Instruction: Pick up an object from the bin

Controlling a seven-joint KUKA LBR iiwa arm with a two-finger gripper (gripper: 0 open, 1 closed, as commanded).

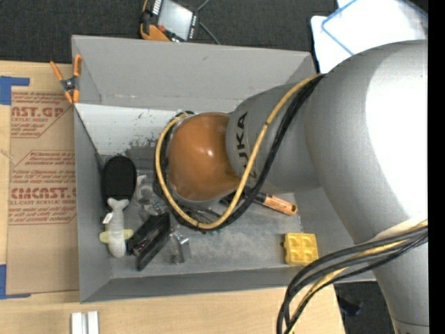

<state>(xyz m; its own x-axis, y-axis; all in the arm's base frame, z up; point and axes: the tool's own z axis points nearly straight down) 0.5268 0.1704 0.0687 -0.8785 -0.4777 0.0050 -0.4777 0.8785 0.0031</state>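
I hold my orange cover over the bin middle | jaws: cannot tell | should centre on one piece, clear of the black clip-like thing

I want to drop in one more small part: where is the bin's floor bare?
The widest bare floor runs along the near wall, between the black clip and the yellow block. A smaller patch lies between the black oval thing and the back wall. The left side is crowded: white toy, clip, oval thing close together.
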